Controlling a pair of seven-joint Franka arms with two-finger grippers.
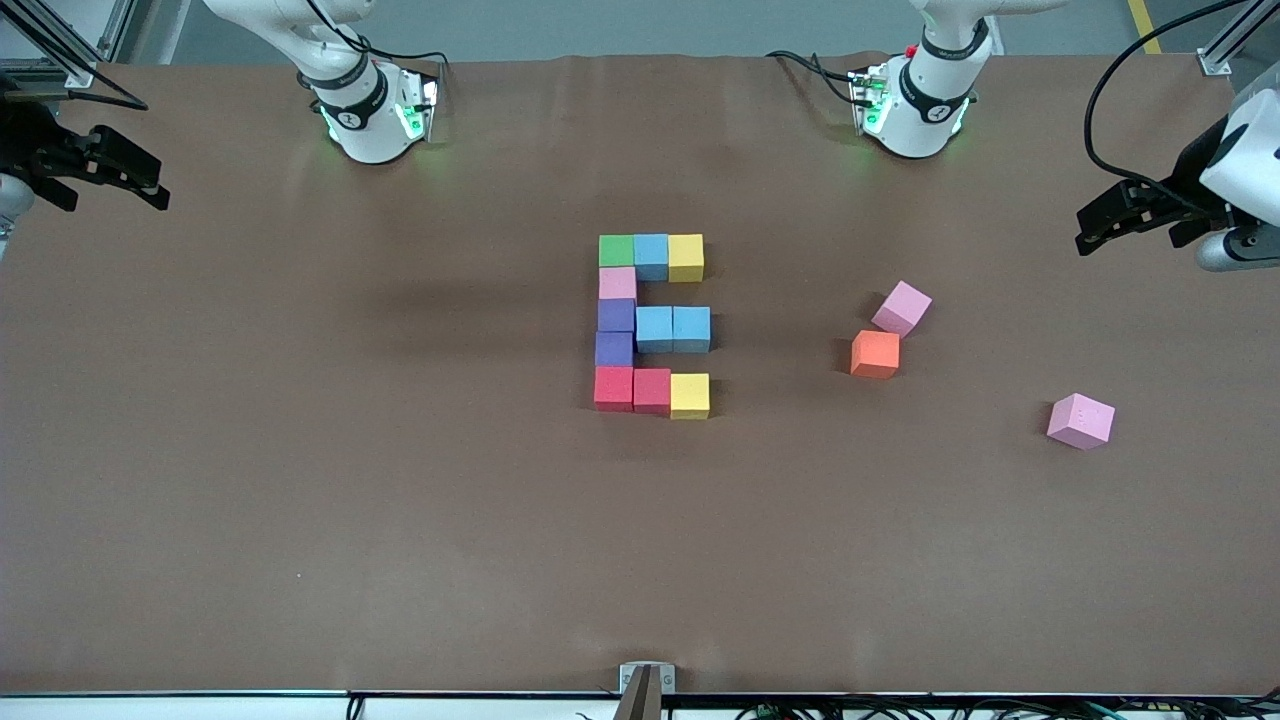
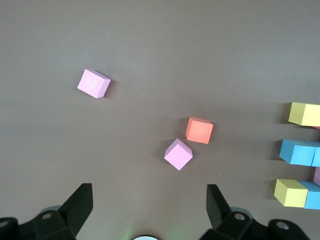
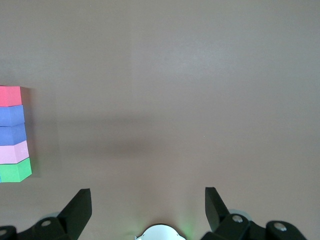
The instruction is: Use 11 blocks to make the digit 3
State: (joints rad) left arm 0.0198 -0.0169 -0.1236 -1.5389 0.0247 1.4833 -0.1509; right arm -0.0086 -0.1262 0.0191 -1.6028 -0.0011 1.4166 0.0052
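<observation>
Eleven blocks (image 1: 652, 324) are set as the digit 3 (image 1: 616, 325); arranging is judged complete. Left gripper (image 1: 1100, 225) and right gripper (image 1: 135, 180) are held spread and empty at the table ends. No further placement is called for.

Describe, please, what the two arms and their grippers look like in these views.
Both arms are white with black joint rings, green lights glowing at their bases and black cables trailing off. The left gripper and the right gripper are black, each with two wedge-shaped fingers; a white wrist housing sits above the left one.
</observation>
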